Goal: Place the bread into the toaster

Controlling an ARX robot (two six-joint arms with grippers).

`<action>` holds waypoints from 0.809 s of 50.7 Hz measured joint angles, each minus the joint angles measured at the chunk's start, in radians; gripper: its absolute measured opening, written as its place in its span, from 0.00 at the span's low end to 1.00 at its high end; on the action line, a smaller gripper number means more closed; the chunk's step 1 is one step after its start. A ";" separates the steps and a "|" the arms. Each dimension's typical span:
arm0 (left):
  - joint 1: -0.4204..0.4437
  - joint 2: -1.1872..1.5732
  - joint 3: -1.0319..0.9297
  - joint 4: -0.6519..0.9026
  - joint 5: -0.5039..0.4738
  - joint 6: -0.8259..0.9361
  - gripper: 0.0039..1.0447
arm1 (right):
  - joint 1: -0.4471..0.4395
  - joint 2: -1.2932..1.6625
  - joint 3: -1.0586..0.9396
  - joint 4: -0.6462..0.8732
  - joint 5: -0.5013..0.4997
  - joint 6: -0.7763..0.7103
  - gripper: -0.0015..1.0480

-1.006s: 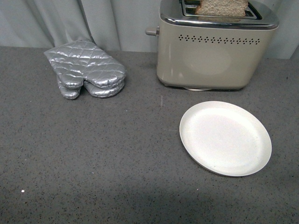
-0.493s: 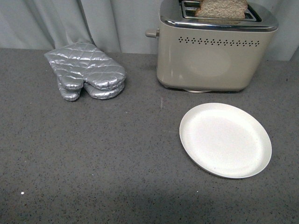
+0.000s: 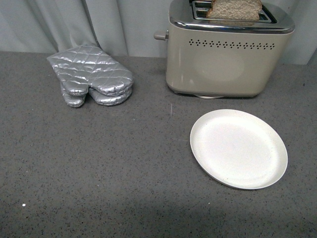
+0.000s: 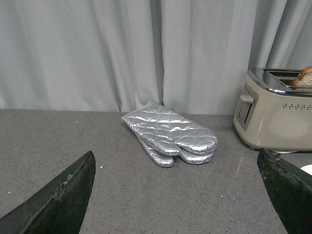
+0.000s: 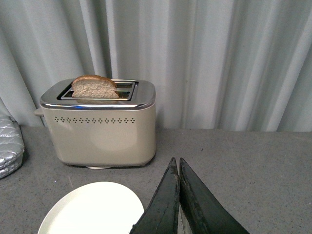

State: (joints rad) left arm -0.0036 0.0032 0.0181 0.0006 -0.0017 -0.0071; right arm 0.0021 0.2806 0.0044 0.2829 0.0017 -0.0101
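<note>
The right gripper (image 5: 178,195) is keeping its fingers pressed together, the left gripper (image 4: 178,195) is standing spread. A round white plate (image 3: 238,148) is lying nearer, and behind it the brown wholemeal bread slice (image 3: 234,9) is sticking up from a slot of the cream-beige toaster (image 3: 225,49).

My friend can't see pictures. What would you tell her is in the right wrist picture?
A slice of bread stands in one slot of a cream toaster, sticking up above its shiny top. The toaster sits on a grey counter in front of pale curtains. A bare white plate lies nearer, beside the robot's dark right tool, which is shut.
</note>
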 joint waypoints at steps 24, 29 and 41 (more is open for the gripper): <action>0.000 0.000 0.000 0.000 0.000 0.000 0.94 | 0.000 -0.178 0.001 -0.202 0.000 0.000 0.01; 0.000 0.000 0.000 0.000 -0.001 0.000 0.94 | 0.000 -0.273 0.001 -0.277 -0.001 0.000 0.01; 0.000 0.000 0.000 0.000 0.000 0.000 0.94 | 0.000 -0.275 0.001 -0.281 -0.001 0.000 0.12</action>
State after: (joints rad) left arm -0.0036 0.0032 0.0181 0.0006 -0.0021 -0.0071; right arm 0.0021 0.0051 0.0051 0.0017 0.0010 -0.0105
